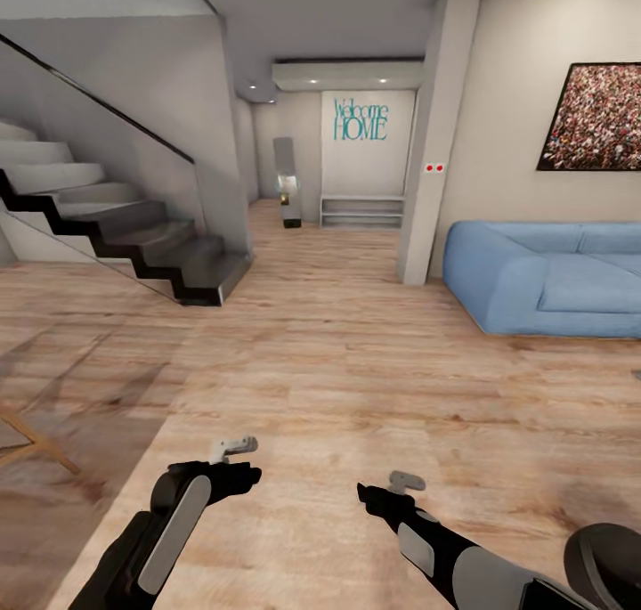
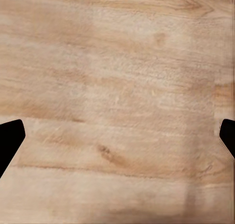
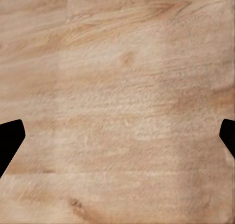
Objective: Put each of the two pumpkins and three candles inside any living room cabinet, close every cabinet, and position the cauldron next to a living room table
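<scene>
Ahead, teal lettering "Welcome HOME" on the far hallway wall. Pale wood-plank floor, grainy; dark stepped staircase; rounded blue sofa. Left hand and right hand both spread wide, empty, over bare floor. No task items in sight but the cauldron, partly, at the lower right of the head view.

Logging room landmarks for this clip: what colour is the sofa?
Light blue; the sofa shows best in the head view, at the right against the wall.
</scene>
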Controlling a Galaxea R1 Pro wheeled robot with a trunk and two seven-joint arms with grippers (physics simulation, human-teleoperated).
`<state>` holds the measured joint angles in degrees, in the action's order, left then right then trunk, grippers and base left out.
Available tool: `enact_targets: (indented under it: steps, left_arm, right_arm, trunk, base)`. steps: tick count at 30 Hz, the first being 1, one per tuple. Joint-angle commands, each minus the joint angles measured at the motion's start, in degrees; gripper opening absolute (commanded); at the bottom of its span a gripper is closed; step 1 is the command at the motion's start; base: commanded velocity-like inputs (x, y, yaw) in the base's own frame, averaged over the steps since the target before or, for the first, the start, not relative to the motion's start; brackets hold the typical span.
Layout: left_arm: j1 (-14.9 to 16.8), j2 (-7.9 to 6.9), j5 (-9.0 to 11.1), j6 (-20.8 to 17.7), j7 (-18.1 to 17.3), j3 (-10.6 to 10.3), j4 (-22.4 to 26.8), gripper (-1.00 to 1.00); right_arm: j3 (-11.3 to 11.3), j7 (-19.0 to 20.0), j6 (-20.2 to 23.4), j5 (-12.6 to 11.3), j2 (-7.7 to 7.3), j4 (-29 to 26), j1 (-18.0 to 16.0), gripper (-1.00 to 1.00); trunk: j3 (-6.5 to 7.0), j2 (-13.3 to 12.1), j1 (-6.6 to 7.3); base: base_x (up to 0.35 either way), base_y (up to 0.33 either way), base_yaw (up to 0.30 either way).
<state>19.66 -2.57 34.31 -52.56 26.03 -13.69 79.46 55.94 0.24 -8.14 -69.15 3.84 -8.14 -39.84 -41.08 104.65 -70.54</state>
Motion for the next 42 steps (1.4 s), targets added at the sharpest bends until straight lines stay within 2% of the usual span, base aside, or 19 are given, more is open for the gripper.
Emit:
enact_targets:
  steps: [1, 13, 42]
  left_arm:
    - [0.03, -0.06, 0.58, -0.08, 0.6, -0.11, 0.08, 1.0]
    - [0.03, -0.06, 0.57, -0.08, 0.6, -0.11, 0.08, 1.0]
    - [0.03, -0.06, 0.59, -0.08, 0.58, -0.02, 0.08, 1.0]
  right_arm:
    - [0.48, 0.02, -0.21, -0.62, 0.02, 0.05, -0.06, 1.0]
    - [0.48, 0.02, -0.21, -0.58, 0.02, 0.05, -0.06, 1.0]
    - [0.48, 0.02, -0.21, -0.56, 0.02, 0.14, -0.06, 1.0]
  trunk:
    - [-0.04, 0.03, -0.02]
    - [0.22, 0.03, -0.02]
    - [0.86, 0.03, -0.02]
  base:
    - [0.211, 0.0, -0.291]
    - [0.135, 0.0, -0.291]
    - [0.003, 0.0, -0.291]
